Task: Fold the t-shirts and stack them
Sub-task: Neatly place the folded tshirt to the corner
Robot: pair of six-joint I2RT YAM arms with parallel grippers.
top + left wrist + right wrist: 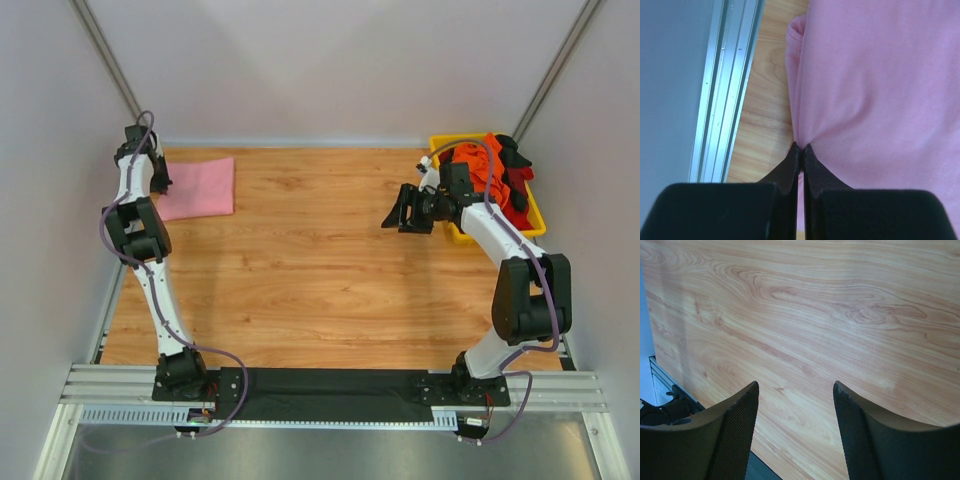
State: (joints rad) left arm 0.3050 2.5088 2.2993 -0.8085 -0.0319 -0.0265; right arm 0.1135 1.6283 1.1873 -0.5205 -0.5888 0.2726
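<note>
**Cloth, wood, metal, plastic**

The pink t-shirt is soft matt cloth, faintly creased. The table is smooth grained wood, slightly glossy. The rail is brushed metal. The yellow bin is plastic.

No text, label or number is readable on the pink t-shirt, the table or the yellow bin, perhaps too small to tell.

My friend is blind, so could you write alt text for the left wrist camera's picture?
The left gripper, two black fingers shut together, pinches the edge of a soft light pink cloth t-shirt filling the right side. To the left lie a strip of light wooden table and a silver metal rail.
</note>
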